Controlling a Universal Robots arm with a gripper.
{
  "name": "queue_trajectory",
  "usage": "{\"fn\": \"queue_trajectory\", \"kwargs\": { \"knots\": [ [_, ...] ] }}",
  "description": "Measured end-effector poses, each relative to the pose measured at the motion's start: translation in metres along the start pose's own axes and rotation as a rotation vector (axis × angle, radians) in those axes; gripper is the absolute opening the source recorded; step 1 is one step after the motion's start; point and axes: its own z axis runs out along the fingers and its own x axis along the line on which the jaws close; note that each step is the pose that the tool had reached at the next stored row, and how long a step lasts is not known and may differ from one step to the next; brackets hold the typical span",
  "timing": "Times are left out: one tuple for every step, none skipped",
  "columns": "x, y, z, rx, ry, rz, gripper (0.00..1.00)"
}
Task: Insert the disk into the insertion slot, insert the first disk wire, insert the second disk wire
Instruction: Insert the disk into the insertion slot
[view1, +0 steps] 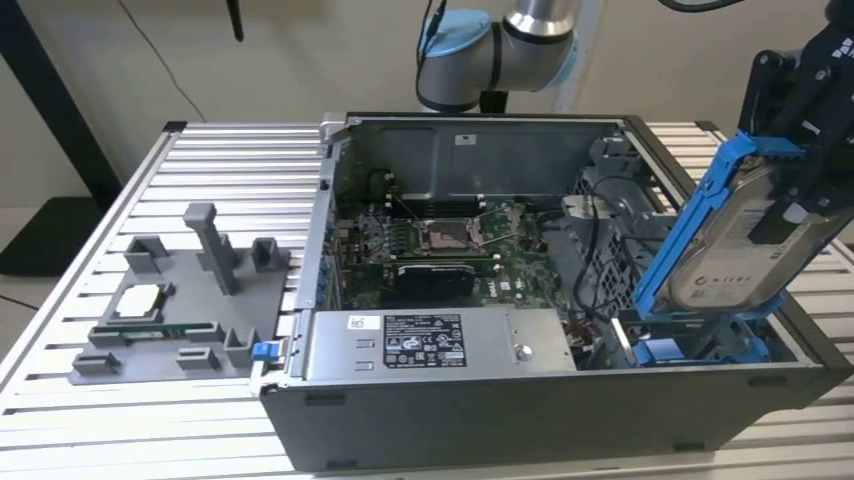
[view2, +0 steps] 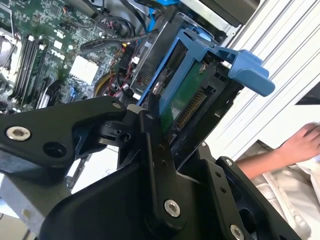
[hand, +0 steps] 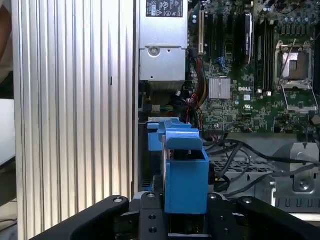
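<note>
Slatted table bears the open computer case. The gripper clamps the disk, tilted, lower end at the case's corner insertion slot. Insertion seems underway; seating likely demands rail alignment.

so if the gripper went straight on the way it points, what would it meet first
Probably the insertion slot: the disk in the gripper tilts down toward it, though depth is unclear.
</note>
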Motion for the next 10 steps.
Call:
{"fn": "queue_trajectory", "kwargs": {
  "knots": [
    [0.0, 0.0, 0.0003, 0.0, 0.0, 0.0, 0.0],
    [0.0, 0.0, 0.0006, 0.0, 0.0, 0.0, 0.0],
    [0.0, -0.0001, 0.0009, 0.0, 0.0, 0.0, 0.0],
    [0.0, -0.0001, 0.0012, 0.0, 0.0, 0.0, 0.0],
    [0.0, -0.0001, 0.0015, 0.0, 0.0, 0.0, 0.0],
    [0.0, -0.0001, 0.0018, 0.0, 0.0, 0.0, 0.0],
    [0.0, -0.0001, 0.0021, 0.0001, 0.0, 0.0, 0.0],
    [0.0, -0.0002, 0.0024, 0.0, 0.0, 0.0, 0.0],
    [0.0, -0.0002, 0.0027, 0.0, 0.0, 0.0, 0.0],
    [0.0, -0.0002, 0.0029, 0.0, 0.0001, 0.0, 0.0]
  ]
}}
